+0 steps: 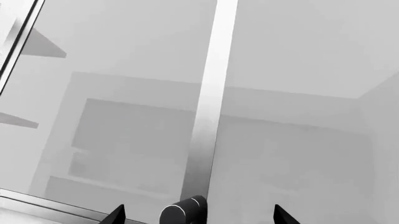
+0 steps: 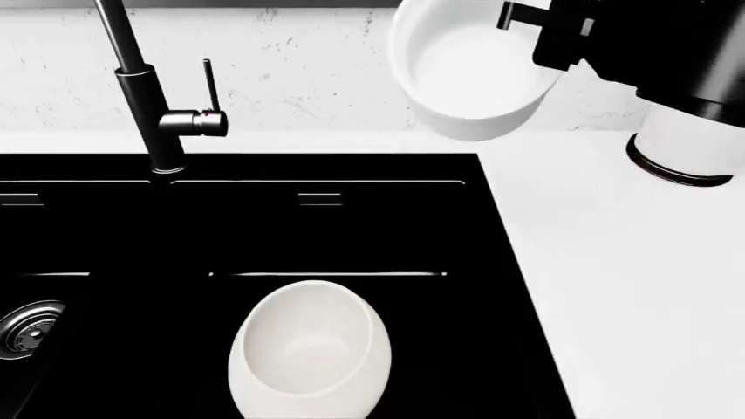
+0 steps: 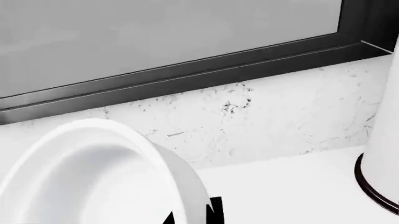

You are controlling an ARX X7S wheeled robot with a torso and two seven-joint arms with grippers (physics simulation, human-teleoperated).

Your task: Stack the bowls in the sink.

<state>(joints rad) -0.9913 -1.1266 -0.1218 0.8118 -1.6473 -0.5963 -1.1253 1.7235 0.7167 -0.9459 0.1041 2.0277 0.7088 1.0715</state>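
Two glossy white bowls: egg-shaped (image 2: 309, 353) in black sink (image 2: 349, 218), straight-sided (image 2: 472, 70) apparently jaw-held

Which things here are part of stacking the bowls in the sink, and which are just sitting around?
Part of the job:
- small bowl, held up by the right hand
- egg-shaped bowl, lying in the sink
- sink

Just there:
- faucet
- white cylinder with black base
- counter

large bowl (image 2: 309, 353): off-white, egg-shaped, upright, empty, on sink floor at 6 o'clock
small bowl (image 2: 472, 65): white, lipped rim, tilted, raised at 1 o'clock
sink (image 2: 349, 227): glossy black, steel drain at 8 o'clock
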